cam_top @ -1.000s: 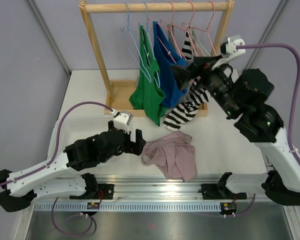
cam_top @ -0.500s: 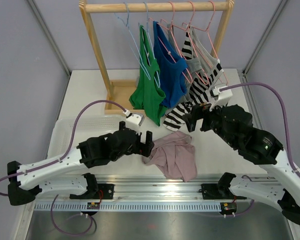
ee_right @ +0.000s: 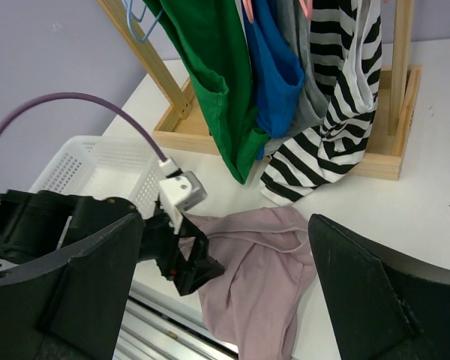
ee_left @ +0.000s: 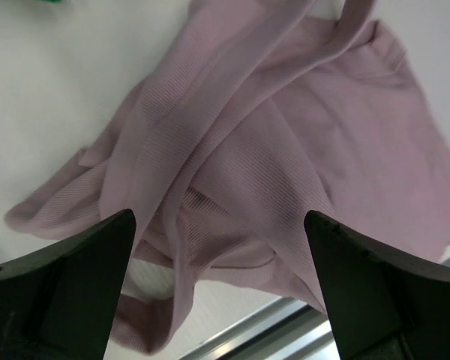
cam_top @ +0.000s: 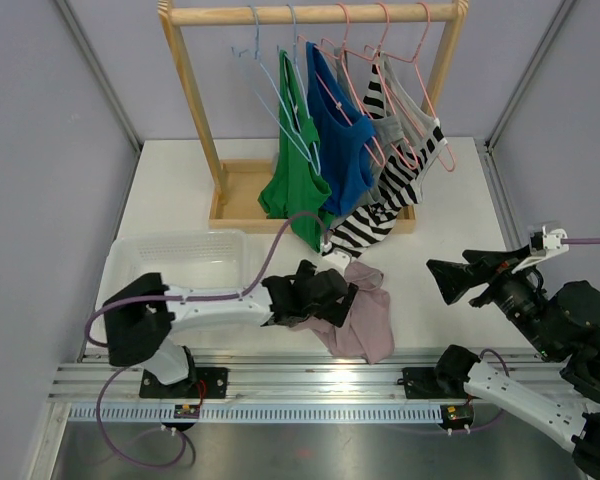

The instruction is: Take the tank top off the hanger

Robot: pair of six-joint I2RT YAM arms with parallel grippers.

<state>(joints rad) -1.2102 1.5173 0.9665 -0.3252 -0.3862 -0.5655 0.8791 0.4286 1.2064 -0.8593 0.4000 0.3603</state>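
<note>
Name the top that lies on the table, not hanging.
The pink top, crumpled on the table; the green top, blue top, grey top and striped top hang from the rack.

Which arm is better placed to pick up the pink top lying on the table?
Left, probably. The left gripper hangs open directly over the pink top, and the cloth fills its wrist view. The right gripper sits off to the side, well clear of the cloth.

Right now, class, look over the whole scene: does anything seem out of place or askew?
The mauve tank top lies crumpled on the table near its front edge, neither hung nor in the basket. The striped top sags low, its hem spilling over the rack's wooden base.
</note>
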